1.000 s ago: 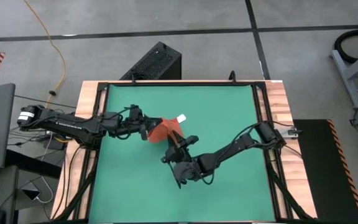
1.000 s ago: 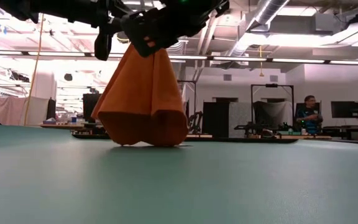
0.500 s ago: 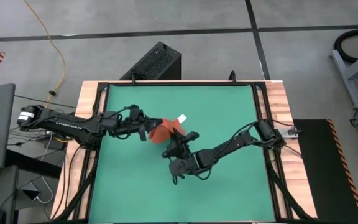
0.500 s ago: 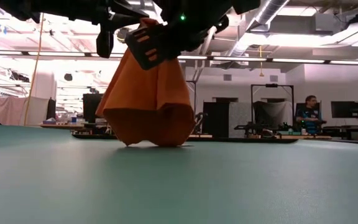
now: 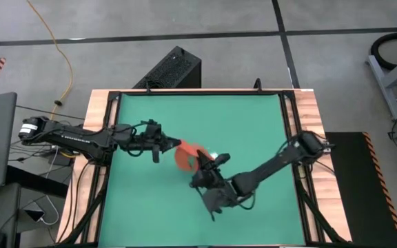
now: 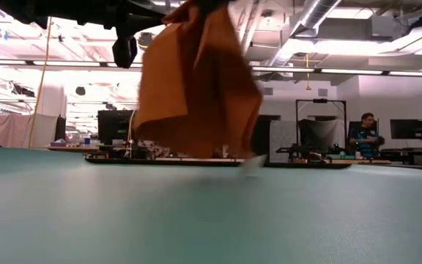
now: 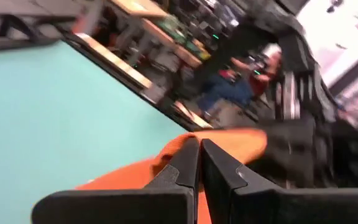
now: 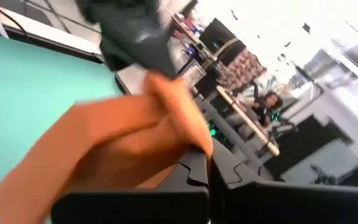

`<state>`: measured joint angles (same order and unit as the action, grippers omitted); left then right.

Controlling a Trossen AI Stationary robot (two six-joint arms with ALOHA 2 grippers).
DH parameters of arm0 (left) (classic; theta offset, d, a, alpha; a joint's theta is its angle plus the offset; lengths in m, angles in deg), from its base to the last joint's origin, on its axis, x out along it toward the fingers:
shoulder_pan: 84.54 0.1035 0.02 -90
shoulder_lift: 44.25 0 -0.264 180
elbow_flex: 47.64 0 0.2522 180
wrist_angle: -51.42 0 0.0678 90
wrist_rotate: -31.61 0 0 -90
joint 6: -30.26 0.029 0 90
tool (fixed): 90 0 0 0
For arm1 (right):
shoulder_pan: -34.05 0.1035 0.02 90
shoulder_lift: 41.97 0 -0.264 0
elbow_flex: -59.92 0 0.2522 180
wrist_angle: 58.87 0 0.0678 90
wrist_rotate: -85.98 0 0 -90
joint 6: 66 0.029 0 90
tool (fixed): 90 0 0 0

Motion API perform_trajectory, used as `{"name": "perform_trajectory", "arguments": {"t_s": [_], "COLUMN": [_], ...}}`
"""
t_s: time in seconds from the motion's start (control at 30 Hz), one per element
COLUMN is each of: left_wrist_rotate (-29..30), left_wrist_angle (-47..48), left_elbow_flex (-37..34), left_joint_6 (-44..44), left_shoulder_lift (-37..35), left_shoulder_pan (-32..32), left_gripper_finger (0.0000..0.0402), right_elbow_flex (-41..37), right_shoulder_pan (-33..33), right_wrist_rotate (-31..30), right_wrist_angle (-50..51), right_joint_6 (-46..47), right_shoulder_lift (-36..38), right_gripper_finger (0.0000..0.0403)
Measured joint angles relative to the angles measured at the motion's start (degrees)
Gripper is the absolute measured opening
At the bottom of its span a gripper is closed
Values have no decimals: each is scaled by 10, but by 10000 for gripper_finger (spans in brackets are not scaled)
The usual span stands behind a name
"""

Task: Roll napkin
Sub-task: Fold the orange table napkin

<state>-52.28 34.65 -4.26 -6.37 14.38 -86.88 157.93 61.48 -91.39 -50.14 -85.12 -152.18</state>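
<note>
The orange-red napkin (image 5: 185,156) hangs bunched between my two grippers over the middle of the green table (image 5: 253,124). In the low view the napkin (image 6: 196,88) hangs down from the top of the picture, its lower edge about at the table's surface. Whether that edge touches the table, I cannot tell. Its white tag (image 6: 251,163) dangles at the lower right. My left gripper (image 5: 163,147) is shut on the napkin's left side. My right gripper (image 5: 202,164) is shut on its near right side. My left gripper pinches an upper fold of the napkin (image 7: 185,144) between its two fingers, coming about level from the table's left. The cloth hangs below and beyond the fingers. My right gripper pinches a bunched fold of the napkin (image 8: 188,134) between its two fingers, slanting in from the table's near right. Several layers seem gathered there, and the cloth hangs slack from the hold.
A black box (image 5: 174,69) stands beyond the table's far edge, and a wooden rim (image 5: 309,124) frames the mat. Green mat lies bare to the right and near side. A person (image 6: 363,132) sits far back in the room.
My right gripper has shut on the napkin and gone a little toward the table's near right. The napkin's lower folds, which lay on the table, have been drawn up and toward the right, and the cloth swings.
</note>
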Motion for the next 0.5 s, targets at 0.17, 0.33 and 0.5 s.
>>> {"name": "perform_trajectory", "arguments": {"t_s": [0.17, 0.33, 0.5], "left_wrist_rotate": [-78, -151, -208], "left_wrist_angle": [14, 8, 42], "left_elbow_flex": [0, 0, 0], "left_joint_6": [-3, -7, 56], "left_shoulder_lift": [-1, -1, -1], "left_shoulder_pan": [0, 0, -4], "left_gripper_finger": [0, 0, 0], "right_elbow_flex": [0, 1, 0], "right_shoulder_pan": [19, 3, -18], "right_wrist_rotate": [35, 253, 347], "right_wrist_angle": [116, 315, 504], "right_joint_6": [28, 250, 415], "right_shoulder_lift": [73, 134, 144], "right_gripper_finger": [3, 3, 3]}}
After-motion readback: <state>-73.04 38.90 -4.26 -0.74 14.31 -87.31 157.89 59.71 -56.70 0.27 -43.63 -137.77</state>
